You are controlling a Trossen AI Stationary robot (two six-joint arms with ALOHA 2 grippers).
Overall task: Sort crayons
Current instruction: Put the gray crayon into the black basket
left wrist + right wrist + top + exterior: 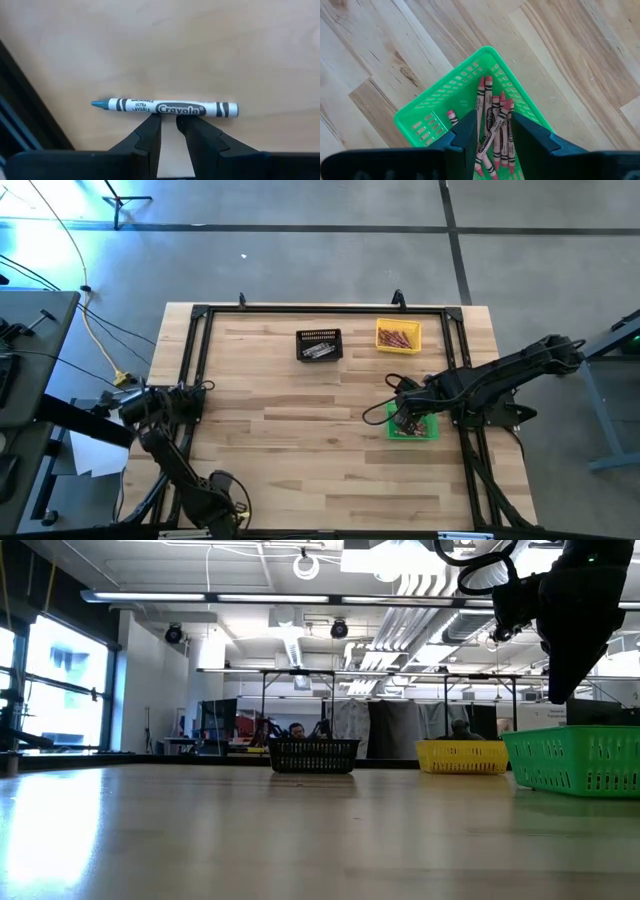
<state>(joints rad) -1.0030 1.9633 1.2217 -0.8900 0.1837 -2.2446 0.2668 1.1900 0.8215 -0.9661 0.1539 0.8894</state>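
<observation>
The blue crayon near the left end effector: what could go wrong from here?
1. The blue crayon lies crosswise just past the left end effector, whose gap looks narrow; a push forward may roll it away.
2. The right end effector hangs over the green bin of pink crayons; lowering may hit the wall and tip it.

Worktop (300,440): pale wood planks, framed by black rails.
Black bin (319,345): near the far edge, grey crayons (318,351) inside.
Yellow bin (398,337): right of the black bin, reddish crayons (397,338) inside.
Green bin (428,427): right side, partly under the right hand (404,416).
Left arm (165,450): reaching from the left edge over the near-left part of the worktop.
</observation>
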